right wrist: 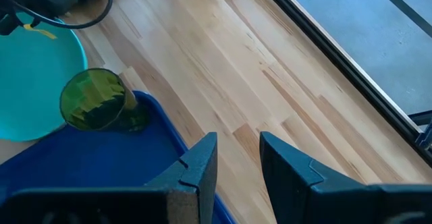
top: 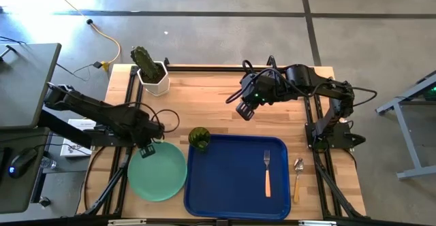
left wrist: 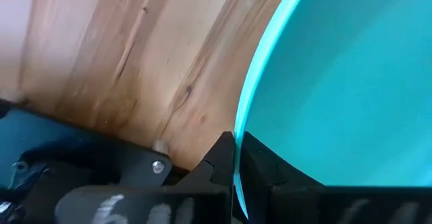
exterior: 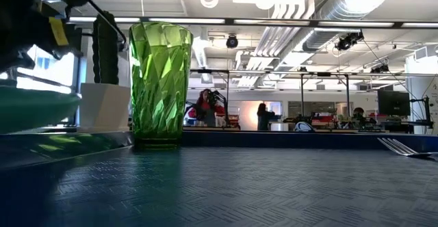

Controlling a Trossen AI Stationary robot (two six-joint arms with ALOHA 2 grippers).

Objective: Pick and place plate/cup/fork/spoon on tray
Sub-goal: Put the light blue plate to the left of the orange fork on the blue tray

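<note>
The left gripper [top: 147,148] is pinching the plate's [top: 157,172] rim, the edge wedged between its fingers [left wrist: 219,163], as the left wrist view is showing. The plate is held up off the table [top: 204,97] just beside the tray [top: 235,185], so the plate step looks to be in hand. Next it is needing a carry over the raised rim, clear of the cup [top: 199,137] standing in the tray's corner. The fork [top: 267,173] is lying on the tray; the spoon [top: 298,178] is waiting outside it. The right gripper [top: 245,110] is hovering above the table, jaws slightly spread, holding nothing.
</note>
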